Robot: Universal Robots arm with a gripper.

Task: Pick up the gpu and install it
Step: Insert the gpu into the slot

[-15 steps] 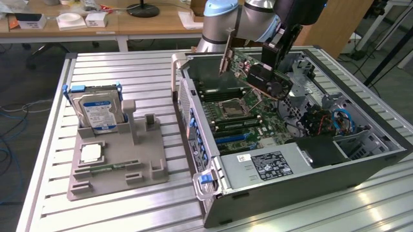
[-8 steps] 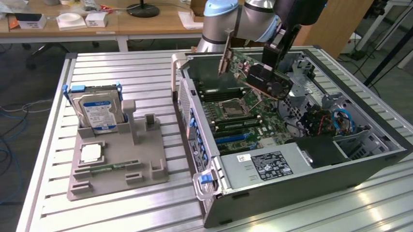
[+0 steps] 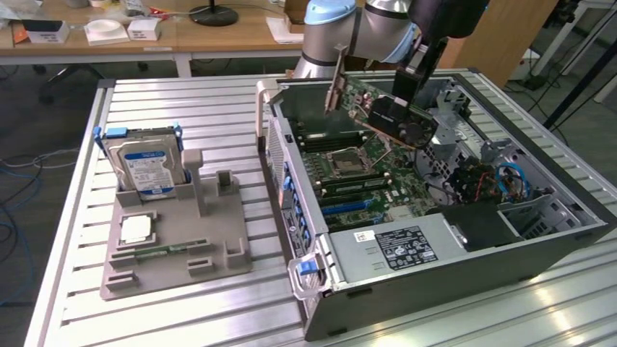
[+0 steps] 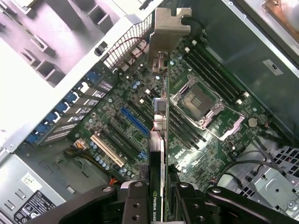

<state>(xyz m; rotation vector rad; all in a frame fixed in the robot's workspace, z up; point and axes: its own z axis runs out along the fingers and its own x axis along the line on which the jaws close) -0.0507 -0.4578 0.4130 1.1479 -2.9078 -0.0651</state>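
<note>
One card in hand: claw [image 4: 161,189] part-closed, clamping the gpu [image 3: 391,116] edge-on, tilted above the motherboard [image 3: 362,173] in the open case [image 3: 482,275]. Risk: the tilt misses the blue slot [image 4: 133,119], or the bracket [image 4: 168,28] snags the case wall.

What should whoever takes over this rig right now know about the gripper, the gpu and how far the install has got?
Gripper: shut on the gpu, held at one end, with the silver bracket at the other.
Gpu: in the air, tilted, above the motherboard inside the open computer case.
Done: pickup.
Left: the card is not yet seated in a slot.
Hard drive stands in the grey holder at the exterior view's left.
</note>
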